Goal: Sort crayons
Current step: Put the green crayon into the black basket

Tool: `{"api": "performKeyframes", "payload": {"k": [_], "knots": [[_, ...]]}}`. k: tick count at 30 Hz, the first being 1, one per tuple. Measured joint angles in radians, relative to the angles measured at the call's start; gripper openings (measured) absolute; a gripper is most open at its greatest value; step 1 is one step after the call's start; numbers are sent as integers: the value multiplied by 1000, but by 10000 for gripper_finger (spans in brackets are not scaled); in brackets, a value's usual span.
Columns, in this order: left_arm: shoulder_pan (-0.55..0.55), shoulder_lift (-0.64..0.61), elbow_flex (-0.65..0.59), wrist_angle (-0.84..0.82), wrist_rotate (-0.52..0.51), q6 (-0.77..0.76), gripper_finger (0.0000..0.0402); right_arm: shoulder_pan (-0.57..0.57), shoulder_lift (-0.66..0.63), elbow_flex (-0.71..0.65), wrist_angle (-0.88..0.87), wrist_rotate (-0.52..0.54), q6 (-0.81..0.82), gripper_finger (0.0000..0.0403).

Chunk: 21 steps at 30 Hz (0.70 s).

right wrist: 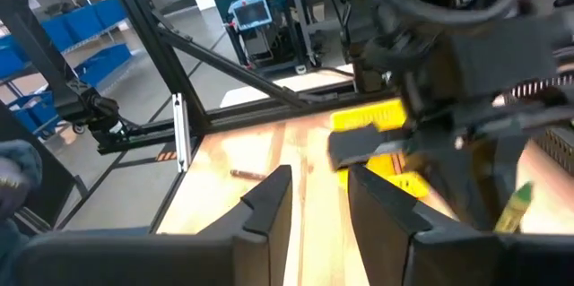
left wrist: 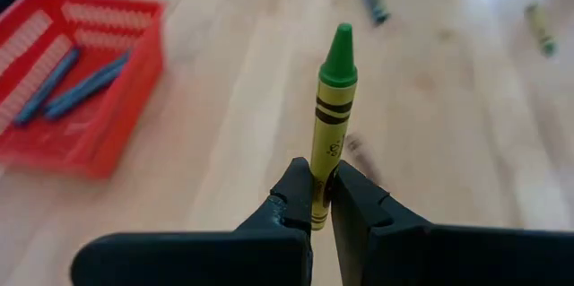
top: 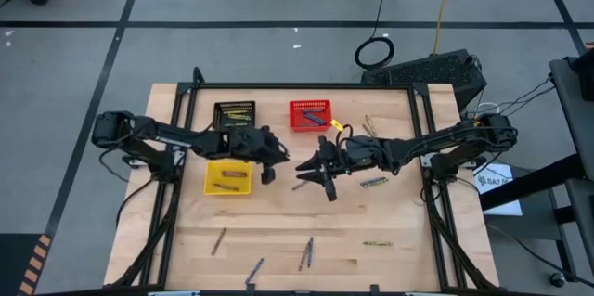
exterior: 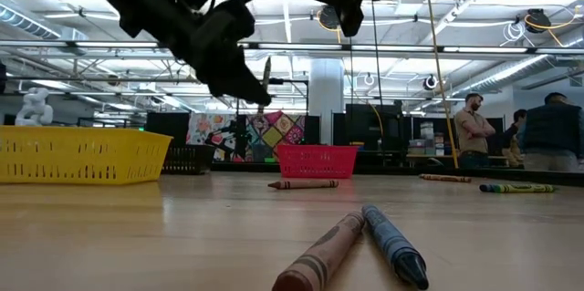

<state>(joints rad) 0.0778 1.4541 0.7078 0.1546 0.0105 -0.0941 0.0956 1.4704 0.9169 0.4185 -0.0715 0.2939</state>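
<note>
My left gripper hovers over the table's middle between the yellow basket and the red basket. It is shut on a yellow-green crayon with a green tip. My right gripper faces it from the right, open and empty. The red basket holds blue crayons. The yellow basket holds brown ones, and the black basket holds yellow-green ones. Loose crayons lie on the table, among them a brown one. My left gripper pinches the yellow-green crayon near its blunt end between its two fingers. The crayon stands across the fingers, green tip up. It is lifted clear of the table.
Loose crayons lie near the front edge and right of centre. A brown and a blue crayon lie close to the low camera. People stand in the room beyond.
</note>
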Motion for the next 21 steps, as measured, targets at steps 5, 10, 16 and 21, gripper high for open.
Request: {"api": "performKeyframes", "payload": {"k": [5, 10, 16, 21], "knots": [[73, -69, -1, -130, 0, 43, 15, 0, 0, 0, -13, 0, 0, 98], [170, -187, 0, -308, -45, 133, 15, 0, 0, 0, -19, -1, 0, 98], [306, -282, 0, -490, -137, 260, 15, 0, 0, 0, -19, 0, 0, 98], [424, -287, 0, -576, -158, 313, 15, 0, 0, 0, -12, 0, 0, 98]]}}
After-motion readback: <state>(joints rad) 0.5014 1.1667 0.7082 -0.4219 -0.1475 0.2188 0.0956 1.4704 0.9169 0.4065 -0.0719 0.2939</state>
